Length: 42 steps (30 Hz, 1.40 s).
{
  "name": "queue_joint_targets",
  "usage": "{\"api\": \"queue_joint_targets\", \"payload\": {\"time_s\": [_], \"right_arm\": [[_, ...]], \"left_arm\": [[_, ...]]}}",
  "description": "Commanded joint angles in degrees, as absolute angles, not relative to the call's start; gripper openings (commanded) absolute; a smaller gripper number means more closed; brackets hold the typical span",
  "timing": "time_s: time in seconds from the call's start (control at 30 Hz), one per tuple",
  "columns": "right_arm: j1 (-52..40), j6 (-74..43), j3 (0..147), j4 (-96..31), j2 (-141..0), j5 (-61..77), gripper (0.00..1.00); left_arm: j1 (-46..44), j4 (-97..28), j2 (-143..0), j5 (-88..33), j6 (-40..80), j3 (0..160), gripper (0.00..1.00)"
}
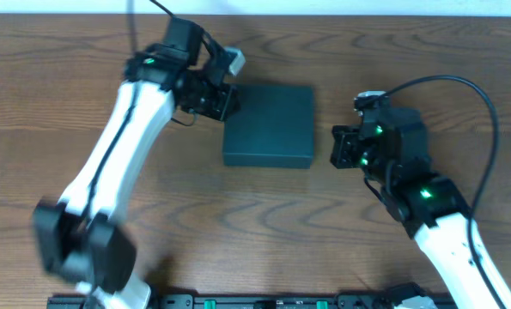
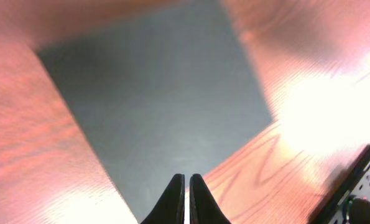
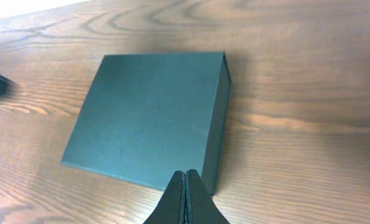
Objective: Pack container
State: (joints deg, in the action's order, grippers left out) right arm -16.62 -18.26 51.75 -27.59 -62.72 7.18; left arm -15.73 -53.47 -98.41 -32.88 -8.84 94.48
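Left claw (image 2: 186,178), right claw (image 3: 185,174) pinched, container (image 1: 270,123) unmarked

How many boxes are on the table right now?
1: the container, lid closed, lies mid-table between the left tool and the right tool; none seems hidden.

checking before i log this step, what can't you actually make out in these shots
1. Inside of the container: the lid is shut in every view, so the contents are hidden.
2. Grain of the table, left wrist view: washed out by glare.
3. Lower part of the left arm, overhead: blurred.
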Motion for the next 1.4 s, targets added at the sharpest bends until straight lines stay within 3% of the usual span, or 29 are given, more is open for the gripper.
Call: {"api": "queue_joint_targets", "payload": {"time_s": [0.0,0.27,0.3,0.33,0.37,0.4,0.43,0.8,1.37], "right_arm": [[-16.14,-12.53,53.74,-30.04,-59.18,4.29,0.01],[-16.14,-9.78,53.82,-31.70,-48.73,4.32,0.02],[-16.14,-9.78,53.82,-31.73,-47.88,4.34,0.04],[-16.16,-9.80,53.82,-31.75,-47.13,4.56,0.17],[-16.16,-9.82,53.82,-31.83,-46.37,4.78,0.34],[-16.16,-9.91,53.82,-32.08,-45.76,4.73,0.70],[-16.16,-10.26,53.82,-32.42,-45.23,4.73,0.99],[-16.16,-10.28,53.78,-43.83,-44.69,4.71,0.99],[-16.16,-10.83,53.78,-47.64,-45.39,4.73,0.99]], "left_arm": [[-15.29,-55.00,-90.56,-31.05,-8.75,96.20,0.06],[-15.29,-58.61,-78.56,-26.41,-8.71,96.20,0.06],[-15.33,-58.83,-77.93,-26.41,-8.56,96.20,0.09],[-15.40,-58.94,-77.17,-26.46,-8.12,96.20,0.23],[-15.40,-58.96,-76.64,-26.57,-7.33,96.20,0.42],[-15.40,-58.96,-76.20,-26.57,-6.52,96.20,0.78],[-15.40,-58.98,-75.88,-26.55,-5.74,96.20,0.96],[-15.40,-61.52,-75.37,-26.44,-1.28,96.16,0.95],[-15.40,-61.69,-73.78,-26.39,-1.28,96.16,0.95]]}}
